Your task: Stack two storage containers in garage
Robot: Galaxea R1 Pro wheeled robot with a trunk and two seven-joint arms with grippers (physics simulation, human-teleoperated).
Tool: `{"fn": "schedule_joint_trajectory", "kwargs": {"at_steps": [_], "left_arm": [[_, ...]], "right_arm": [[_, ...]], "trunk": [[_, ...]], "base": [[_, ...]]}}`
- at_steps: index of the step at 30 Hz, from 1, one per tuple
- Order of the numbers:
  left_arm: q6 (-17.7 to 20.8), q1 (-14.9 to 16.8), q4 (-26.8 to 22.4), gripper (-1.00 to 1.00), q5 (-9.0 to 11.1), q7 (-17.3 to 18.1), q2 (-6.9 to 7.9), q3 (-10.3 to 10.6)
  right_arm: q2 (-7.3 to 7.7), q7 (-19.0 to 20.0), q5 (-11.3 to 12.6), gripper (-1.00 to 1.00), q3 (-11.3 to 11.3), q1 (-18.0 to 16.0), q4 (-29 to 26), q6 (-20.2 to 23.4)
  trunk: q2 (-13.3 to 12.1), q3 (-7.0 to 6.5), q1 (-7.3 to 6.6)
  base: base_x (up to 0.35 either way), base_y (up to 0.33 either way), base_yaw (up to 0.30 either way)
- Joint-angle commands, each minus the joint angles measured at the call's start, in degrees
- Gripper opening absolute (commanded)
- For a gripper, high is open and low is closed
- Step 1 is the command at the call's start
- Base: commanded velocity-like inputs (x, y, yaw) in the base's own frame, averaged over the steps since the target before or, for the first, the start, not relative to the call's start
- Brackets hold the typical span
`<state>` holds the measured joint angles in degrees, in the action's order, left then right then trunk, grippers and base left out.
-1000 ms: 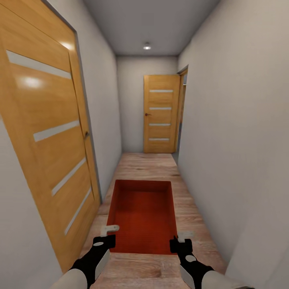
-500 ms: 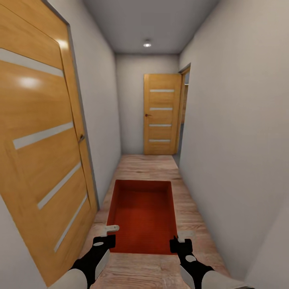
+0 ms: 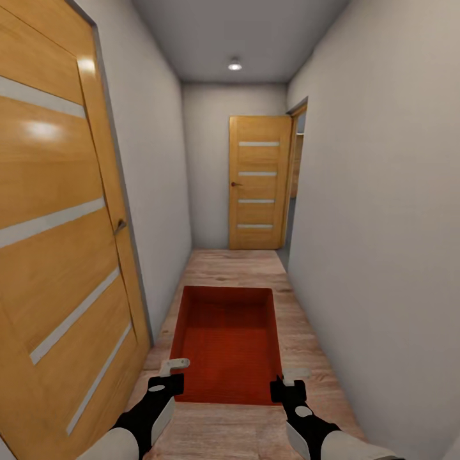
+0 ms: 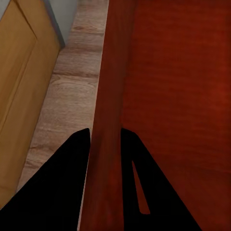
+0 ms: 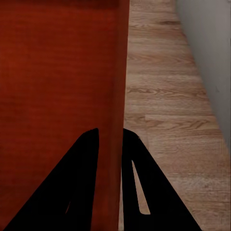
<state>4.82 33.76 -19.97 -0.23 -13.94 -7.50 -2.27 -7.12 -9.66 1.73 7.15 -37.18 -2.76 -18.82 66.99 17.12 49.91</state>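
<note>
Evidently we carry the rigid orange-red open-top storage container [image 3: 228, 345] above the corridor's wood-plank floor [image 3: 236, 265], left gripper [image 3: 167, 375] and right gripper [image 3: 283, 382] each pinching a thin side wall, likely light.

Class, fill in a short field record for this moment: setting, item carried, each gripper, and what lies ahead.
Setting: narrow hallway, wood-plank floor, white walls
Carried item: orange-red storage container, open top, empty
Left gripper: clamped on the container's left wall
Right gripper: clamped on its right wall
Ahead: open wooden door at hallway end
Beside: wooden door on left
</note>
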Motion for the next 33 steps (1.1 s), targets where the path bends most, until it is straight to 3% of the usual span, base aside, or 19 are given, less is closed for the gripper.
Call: {"fn": "schedule_joint_trajectory", "kwargs": {"at_steps": [1,33], "left_arm": [[0.4,0.0,0.0,-1.00,0.2,-0.3,-0.05,-0.8],[0.4,0.0,0.0,-1.00,0.2,-0.3,-0.05,-0.8]], "right_arm": [[0.00,-0.4,0.3,-1.00,-1.4,-0.1,-0.1,-0.3],[0.02,-0.4,0.3,-1.00,-1.4,-0.1,-0.1,-0.3]], "trunk": [[0.0,0.07,0.03],[0.0,0.07,0.03]], "base": [[0.322,0.000,0.000],[0.322,0.000,0.000]]}}
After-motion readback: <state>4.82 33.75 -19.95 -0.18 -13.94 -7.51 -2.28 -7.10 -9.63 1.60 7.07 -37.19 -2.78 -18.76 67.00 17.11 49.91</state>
